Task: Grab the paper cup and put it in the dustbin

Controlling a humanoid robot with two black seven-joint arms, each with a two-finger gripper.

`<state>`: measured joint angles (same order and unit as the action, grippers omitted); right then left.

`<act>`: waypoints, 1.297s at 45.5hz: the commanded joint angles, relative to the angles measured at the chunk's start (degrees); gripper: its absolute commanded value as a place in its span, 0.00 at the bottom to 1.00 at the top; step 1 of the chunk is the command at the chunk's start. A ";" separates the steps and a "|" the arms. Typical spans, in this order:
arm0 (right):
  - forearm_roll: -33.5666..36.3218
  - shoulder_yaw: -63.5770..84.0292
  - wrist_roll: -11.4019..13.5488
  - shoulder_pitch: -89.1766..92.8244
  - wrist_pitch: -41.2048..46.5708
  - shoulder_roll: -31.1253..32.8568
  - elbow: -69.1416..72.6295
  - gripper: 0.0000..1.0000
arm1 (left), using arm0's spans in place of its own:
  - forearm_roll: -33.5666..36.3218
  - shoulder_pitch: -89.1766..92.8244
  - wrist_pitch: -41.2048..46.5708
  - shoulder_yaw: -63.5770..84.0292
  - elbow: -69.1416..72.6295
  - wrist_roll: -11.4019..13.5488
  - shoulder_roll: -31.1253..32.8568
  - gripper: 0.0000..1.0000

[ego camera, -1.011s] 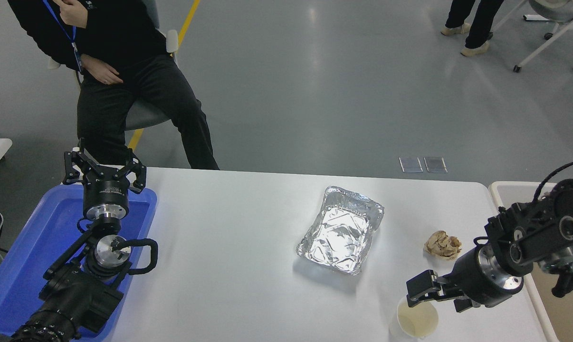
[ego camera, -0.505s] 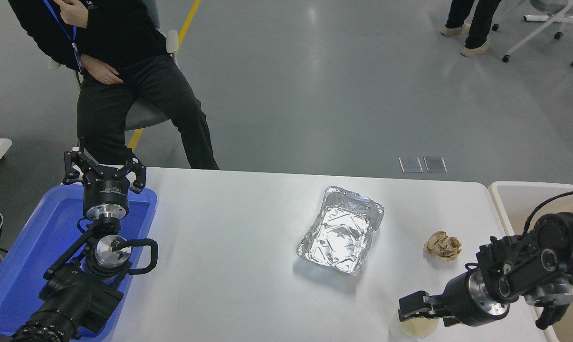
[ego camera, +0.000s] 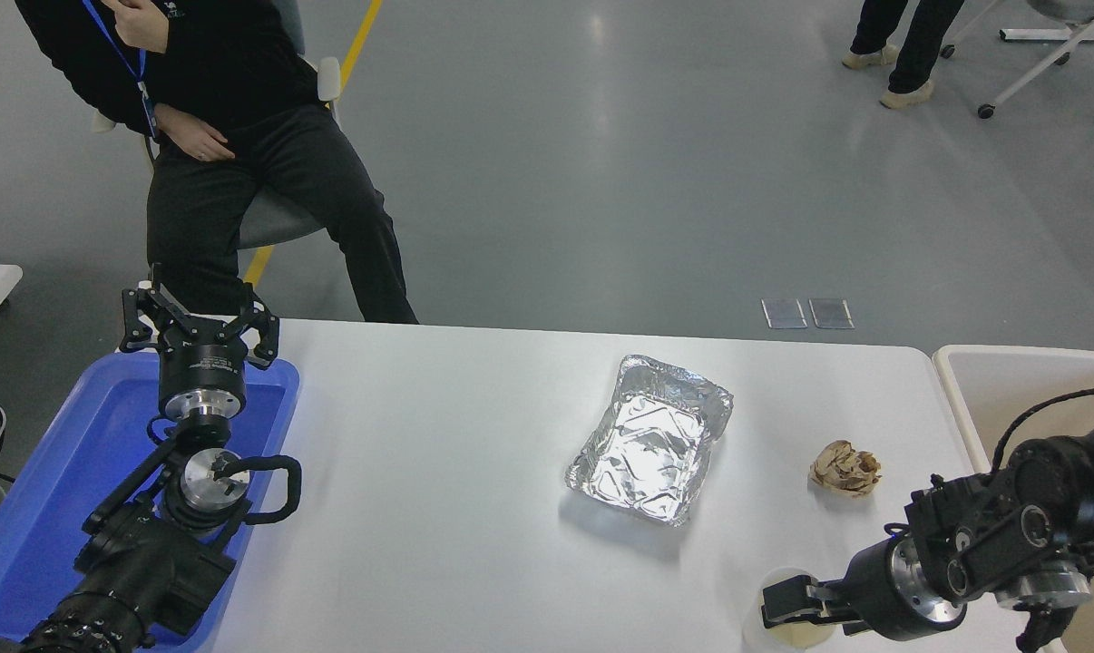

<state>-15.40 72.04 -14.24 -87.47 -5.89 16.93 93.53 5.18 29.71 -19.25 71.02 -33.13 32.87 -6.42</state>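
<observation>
The paper cup (ego camera: 802, 638) stands upright at the table's front edge on the right, its cream inside partly showing. My right gripper (ego camera: 784, 606) lies low across the cup's mouth and covers most of it, with the arm reaching in from the lower right. Whether it grips the cup does not show. The beige dustbin (ego camera: 958, 366) stands just off the table's right end, behind the right arm. My left gripper (ego camera: 199, 319) is parked open and empty over the far end of a blue tray at the left.
A foil tray (ego camera: 651, 439) lies mid-table. A crumpled brown paper ball (ego camera: 844, 467) sits between the foil tray and the dustbin. The blue tray (ego camera: 53, 490) is under the left arm. A seated person (ego camera: 239, 136) is beyond the far left edge.
My right arm has dropped and pulled toward the front edge, bringing the gripper from just above the cup's rim down onto its mouth. The cup stays in place. The left arm is still.
</observation>
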 commanded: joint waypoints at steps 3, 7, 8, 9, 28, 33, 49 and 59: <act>-1.74 0.47 0.00 0.72 -0.88 0.03 -0.80 0.52 | 0.00 0.00 0.00 0.00 0.00 0.00 0.00 0.99; -1.83 0.56 0.09 0.72 -0.88 0.03 -0.63 0.38 | 0.00 0.00 0.00 0.00 0.00 0.00 0.00 0.99; -1.83 0.64 0.09 0.72 -0.88 0.03 -0.63 0.24 | 0.00 0.00 0.00 0.00 0.00 0.00 0.09 0.99; -1.83 0.73 0.00 0.72 -0.88 0.03 -0.63 0.04 | 0.00 0.00 0.00 0.00 0.00 0.00 0.00 0.99; -1.30 1.61 0.00 -0.25 -1.32 0.64 -0.28 0.00 | 0.00 0.00 0.00 0.00 0.00 0.00 0.00 0.99; -1.13 1.70 0.09 -0.69 -1.41 0.73 -0.19 0.00 | 0.00 0.00 0.00 0.00 0.00 0.00 0.00 0.99; -3.93 7.58 -0.09 -17.37 5.09 8.29 4.91 0.00 | 0.00 0.00 0.00 0.00 0.00 0.00 0.00 0.99; -6.75 14.79 -0.79 -35.21 16.16 11.19 6.47 0.00 | 0.00 0.00 0.00 0.00 0.00 0.00 0.00 0.99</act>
<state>-19.45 80.10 -14.53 -105.39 -0.19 24.72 98.08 5.19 29.71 -19.25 71.01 -33.14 32.87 -6.42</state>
